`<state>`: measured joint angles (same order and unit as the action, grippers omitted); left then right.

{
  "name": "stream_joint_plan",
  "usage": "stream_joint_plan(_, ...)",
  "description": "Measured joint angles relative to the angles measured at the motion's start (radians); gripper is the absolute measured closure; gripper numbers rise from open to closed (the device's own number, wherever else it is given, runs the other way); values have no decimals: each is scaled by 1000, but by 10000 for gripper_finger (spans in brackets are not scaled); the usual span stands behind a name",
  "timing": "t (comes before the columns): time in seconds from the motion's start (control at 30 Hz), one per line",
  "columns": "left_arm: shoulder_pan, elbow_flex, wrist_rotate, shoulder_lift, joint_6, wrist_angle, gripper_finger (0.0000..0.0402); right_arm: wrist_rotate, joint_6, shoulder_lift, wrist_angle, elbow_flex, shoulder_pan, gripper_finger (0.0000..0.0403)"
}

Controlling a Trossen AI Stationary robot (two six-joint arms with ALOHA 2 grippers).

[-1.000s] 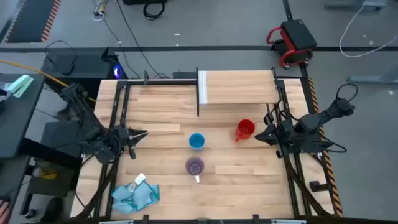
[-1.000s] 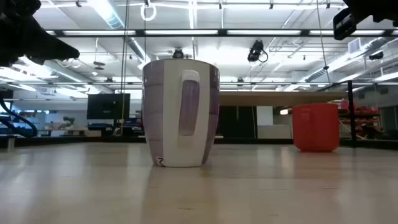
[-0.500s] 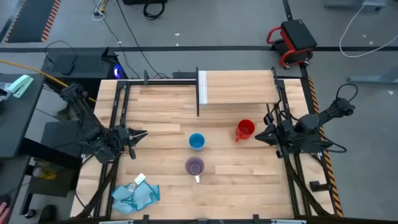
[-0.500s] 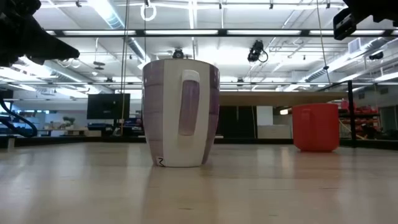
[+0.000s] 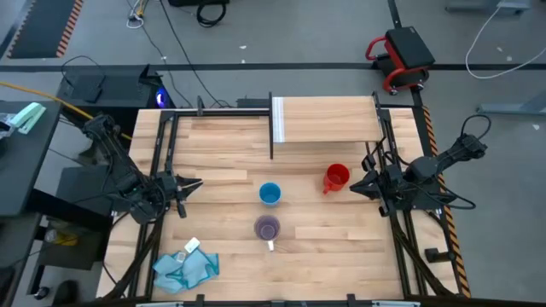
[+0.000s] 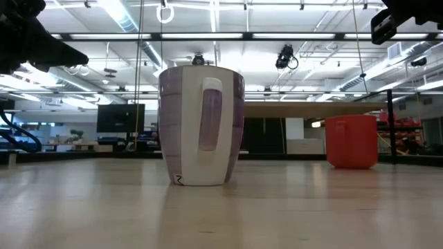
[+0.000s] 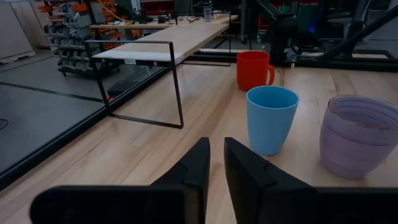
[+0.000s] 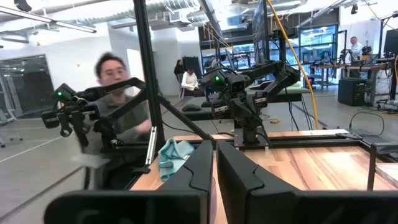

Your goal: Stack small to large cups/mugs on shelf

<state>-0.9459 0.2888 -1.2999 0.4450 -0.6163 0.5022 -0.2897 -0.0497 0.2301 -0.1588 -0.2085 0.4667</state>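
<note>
Three cups stand upright on their bases on the wooden tabletop: a blue cup [image 5: 270,194] [image 7: 271,118], an opaque purple mug [image 5: 268,228] [image 6: 201,124] [image 7: 357,134] with a white handle, nearer than the blue one, and a red handled mug [image 5: 336,177] [image 6: 351,142] [image 7: 252,69] to their right. The shelf [image 5: 328,119] [image 7: 168,40] stands on black posts at the far edge. My left gripper [image 5: 198,182] [image 7: 216,152] hovers part open at the table's left side, pointing at the cups. My right gripper [image 5: 352,188] [image 8: 215,155] hovers shut just right of the red mug.
A crumpled blue cloth [image 5: 188,269] [image 8: 174,155] with a white piece beside it lies at the near left corner. Black frame rails [image 5: 162,153] run along both table sides. A person [image 8: 118,99] shows beyond the table in the right wrist view.
</note>
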Motion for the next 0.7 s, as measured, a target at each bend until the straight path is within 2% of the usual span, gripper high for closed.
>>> stream_joint_plan(0.7,0,0,0,0,0,0,345,0,0,0,0,0,0,373)
